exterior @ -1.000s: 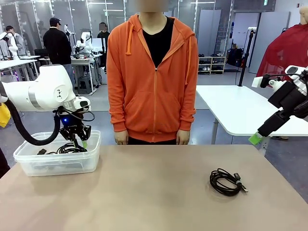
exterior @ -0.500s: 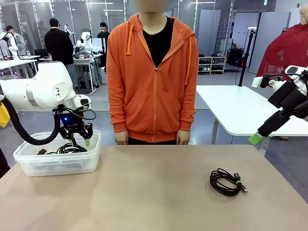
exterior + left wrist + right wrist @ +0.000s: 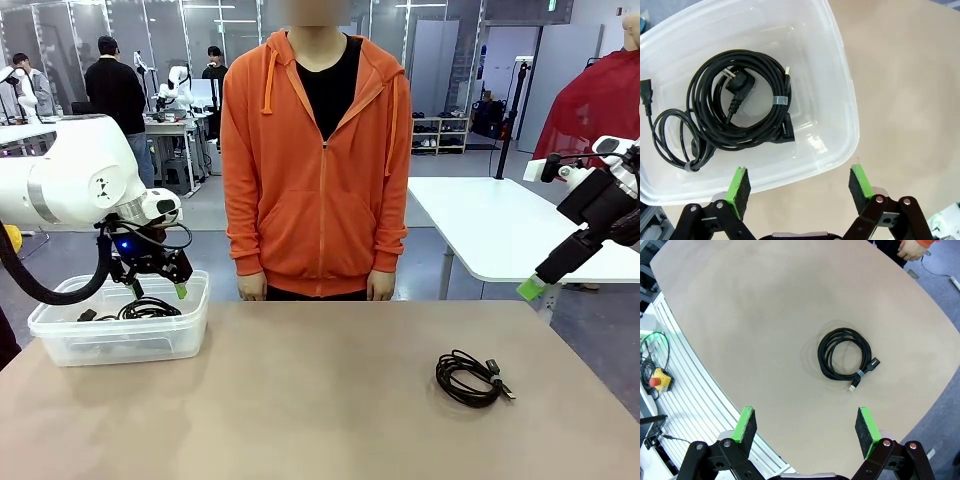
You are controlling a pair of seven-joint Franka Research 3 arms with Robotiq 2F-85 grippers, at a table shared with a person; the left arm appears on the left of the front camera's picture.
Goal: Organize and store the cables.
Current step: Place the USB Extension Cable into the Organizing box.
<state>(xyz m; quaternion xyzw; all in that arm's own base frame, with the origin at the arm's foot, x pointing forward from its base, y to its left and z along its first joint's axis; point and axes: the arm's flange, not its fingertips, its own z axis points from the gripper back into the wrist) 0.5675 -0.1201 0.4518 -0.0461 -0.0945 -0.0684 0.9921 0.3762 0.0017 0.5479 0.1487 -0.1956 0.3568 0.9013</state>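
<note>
Green-padded and spread wide, the left pincer [image 3: 799, 184] hangs empty over one edge of the clear plastic bin [image 3: 850, 100] at the far left of the surface [image 3: 300, 400]. Lifting it straight up should clear the rim without snagging anything. Inside the bin lie coiled black cables [image 3: 735, 115]: a thick bundle with plug ends touching a thinner loop. One coiled black cable with a small plug [image 3: 844, 354] lies on the right of the surface, well below the right pincer [image 3: 805, 427], also released. That pincer should straddle all the loops at the tape band.
</note>
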